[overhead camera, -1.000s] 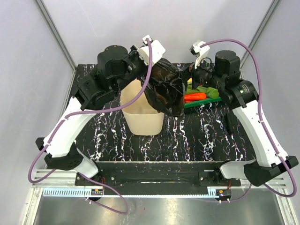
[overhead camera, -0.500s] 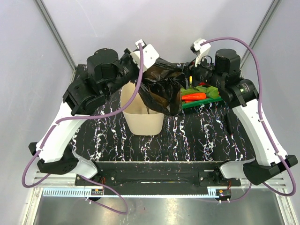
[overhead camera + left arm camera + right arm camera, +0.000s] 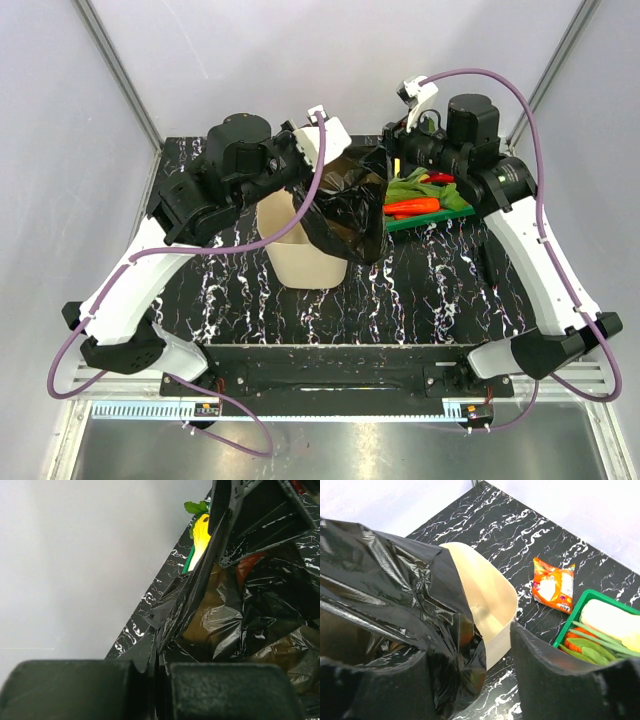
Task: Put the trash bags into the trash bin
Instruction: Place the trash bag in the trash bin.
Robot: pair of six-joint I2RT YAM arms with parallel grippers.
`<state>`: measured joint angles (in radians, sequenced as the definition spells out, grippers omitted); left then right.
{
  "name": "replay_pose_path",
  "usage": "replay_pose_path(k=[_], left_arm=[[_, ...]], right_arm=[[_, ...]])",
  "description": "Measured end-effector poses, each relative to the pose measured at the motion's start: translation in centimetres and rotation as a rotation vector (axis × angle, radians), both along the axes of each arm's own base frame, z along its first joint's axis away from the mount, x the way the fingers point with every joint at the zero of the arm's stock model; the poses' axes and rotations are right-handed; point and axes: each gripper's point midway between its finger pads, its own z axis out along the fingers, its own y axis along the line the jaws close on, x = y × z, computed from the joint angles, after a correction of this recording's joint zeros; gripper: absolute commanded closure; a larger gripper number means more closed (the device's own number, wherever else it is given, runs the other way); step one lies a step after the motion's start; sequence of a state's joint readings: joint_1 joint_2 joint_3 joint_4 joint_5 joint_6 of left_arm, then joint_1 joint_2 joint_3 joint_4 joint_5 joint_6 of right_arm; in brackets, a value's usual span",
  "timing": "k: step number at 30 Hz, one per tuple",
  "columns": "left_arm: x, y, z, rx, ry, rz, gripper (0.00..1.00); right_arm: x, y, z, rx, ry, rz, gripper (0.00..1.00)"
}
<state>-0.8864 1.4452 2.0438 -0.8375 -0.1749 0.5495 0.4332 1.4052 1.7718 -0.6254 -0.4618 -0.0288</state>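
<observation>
A large glossy black trash bag (image 3: pixel 352 205) hangs in the air, spread over the right side of the cream trash bin (image 3: pixel 305 255). My left gripper (image 3: pixel 332 160) holds its top edge. In the left wrist view the left gripper (image 3: pixel 157 667) is shut on a fold of the trash bag (image 3: pixel 225 615). My right gripper (image 3: pixel 389 165) is at the bag's far right edge. Its wrist view shows the right gripper (image 3: pixel 470 645) open, with the trash bag (image 3: pixel 395 585) lying against the left finger (image 3: pixel 375 685) and the trash bin (image 3: pixel 490 605) showing through the gap.
A green tray (image 3: pixel 430 222) of vegetables stands right of the bag, under my right arm, and its rim (image 3: pixel 572 615) also shows in the right wrist view. An orange snack wrapper (image 3: pixel 554 585) lies on the black marbled table beyond the bin.
My right gripper has moved left up to the bag's edge and narrowed its jaws. The left arm shifted and the bag now hangs lower over the bin's right side.
</observation>
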Motion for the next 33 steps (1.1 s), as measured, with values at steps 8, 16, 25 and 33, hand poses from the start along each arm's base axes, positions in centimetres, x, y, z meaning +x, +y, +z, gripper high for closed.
replay_pose_path(k=[8,16,25,33], left_arm=[[0.0,0.7,0.7,0.018,-0.036,0.010,1.00],[-1.7,3.2,3.4,-0.021,-0.103,0.017,1.00],[-3.4,4.4,5.2,-0.076,-0.126,-0.012,1.00],[-3.0,3.6,2.8,-0.035,-0.086,-0.020,1.00]], right_arm=[[2.1,-2.0,-0.7,-0.090,-0.035,-0.129,0.57],[3.5,-4.5,-0.3,-0.168,-0.091,-0.267,0.57],[3.8,-4.8,-0.9,-0.182,-0.083,-0.285,0.50],[1.6,-1.8,-2.5,-0.133,-0.016,-0.085,0.74]])
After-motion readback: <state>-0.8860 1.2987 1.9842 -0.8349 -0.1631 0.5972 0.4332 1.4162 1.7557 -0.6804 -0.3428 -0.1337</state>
